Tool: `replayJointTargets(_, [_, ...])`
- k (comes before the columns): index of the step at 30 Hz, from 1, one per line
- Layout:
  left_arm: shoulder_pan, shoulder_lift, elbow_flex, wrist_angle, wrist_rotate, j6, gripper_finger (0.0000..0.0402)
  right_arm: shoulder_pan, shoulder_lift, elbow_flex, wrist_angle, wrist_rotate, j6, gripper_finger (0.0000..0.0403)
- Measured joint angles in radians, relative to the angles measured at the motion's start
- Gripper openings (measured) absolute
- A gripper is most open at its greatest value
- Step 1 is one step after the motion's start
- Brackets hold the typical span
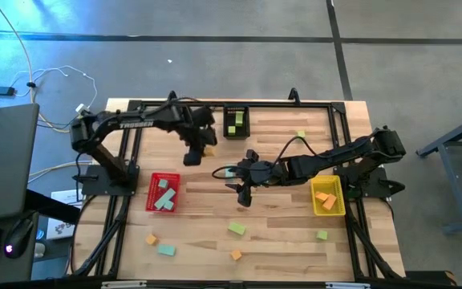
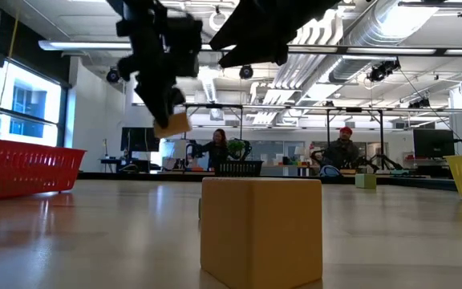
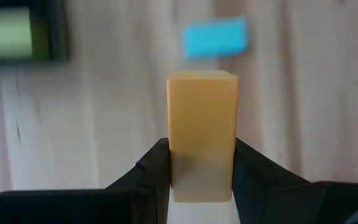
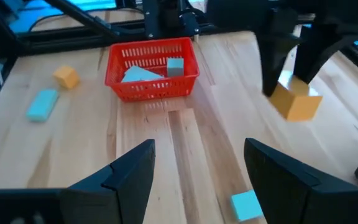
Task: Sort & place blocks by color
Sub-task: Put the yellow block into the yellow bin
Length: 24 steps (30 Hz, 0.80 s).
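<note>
My left gripper (image 1: 192,156) hangs above the table's far middle, shut on an orange block (image 3: 202,118), which also shows in the right wrist view (image 4: 297,102) and the low view (image 2: 172,124). My right gripper (image 4: 197,177) stands open over the table's middle (image 1: 243,191) with nothing between its fingers. Loose blocks lie flat on the table: green ones (image 1: 237,228) (image 1: 301,134) (image 1: 322,234), orange ones (image 1: 151,238) (image 1: 236,254), a teal one (image 1: 166,250). Another teal block (image 4: 246,204) lies below my right gripper. My left gripper pinches the orange block by two opposite sides (image 3: 174,163) between its two fingers. The fingers come from above, pointing steeply down. The block's free end sticks out past the fingertips, and the block hangs tilted, lifted clear of the table.
A red bin (image 1: 152,181) with teal blocks stands at the left, a yellow bin (image 1: 337,196) with orange blocks at the right, a black bin (image 1: 244,120) with green blocks at the far middle. Black frame rails run along the table's sides.
</note>
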State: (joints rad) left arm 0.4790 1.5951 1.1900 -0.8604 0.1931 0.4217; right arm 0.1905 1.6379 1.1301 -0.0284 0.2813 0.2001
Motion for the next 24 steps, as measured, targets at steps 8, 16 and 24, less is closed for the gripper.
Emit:
replayJointTargets(8, [-0.199,-0.051,0.000,0.063,-0.127,-0.008,0.0100,0.000,0.000,0.000,0.001,0.042,-0.072,0.0233])
replayJointTargets(16, [-0.330,-0.053,0.000,0.121,-0.215,-0.106,0.0100,0.000,0.000,0.000,0.001,0.051,-0.070,0.0233])
replayJointTargets(24, [-0.397,-0.053,0.000,0.182,-0.265,-0.175,0.0100,0.000,0.000,0.000,-0.001,0.053,-0.097,0.0233])
